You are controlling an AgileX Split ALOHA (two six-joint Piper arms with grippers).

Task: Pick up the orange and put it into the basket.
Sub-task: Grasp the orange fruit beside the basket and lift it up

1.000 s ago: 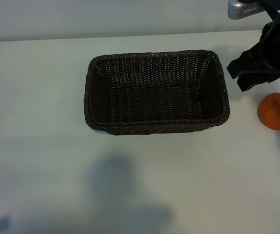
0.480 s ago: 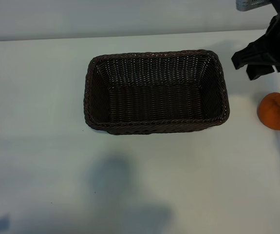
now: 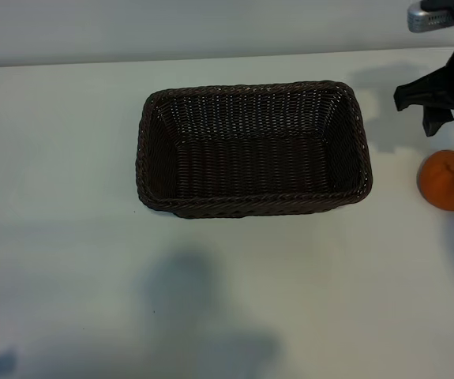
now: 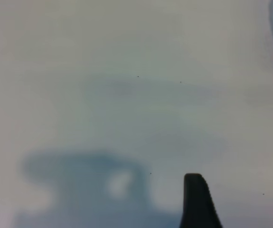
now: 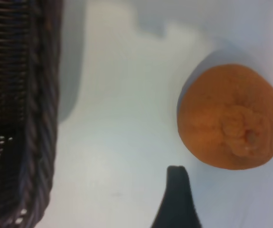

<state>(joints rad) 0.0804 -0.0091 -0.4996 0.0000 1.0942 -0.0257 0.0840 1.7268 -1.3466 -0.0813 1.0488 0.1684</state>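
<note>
The orange (image 3: 448, 180) lies on the white table at the far right, to the right of the dark-brown wicker basket (image 3: 149, 142), and apart from it. My right gripper (image 3: 416, 111) hangs open behind the orange, near the basket's back right corner, and holds nothing. In the right wrist view the orange (image 5: 231, 116) shows its bumpy stem end, with one black fingertip (image 5: 176, 190) just short of it and the basket's rim (image 5: 46, 118) off to the side. The left wrist view shows only a black fingertip (image 4: 196, 202) over bare table; that gripper is open and empty.
The basket's inside (image 3: 250, 158) holds nothing. The table's back edge meets a grey wall (image 3: 171, 31). Soft arm shadows fall on the near part of the table (image 3: 195, 308). The left arm is out of the exterior view.
My right gripper has moved right and toward the back, from beside the basket's corner to behind the orange, and its jaws have widened slightly. The orange and the basket have stayed put.
</note>
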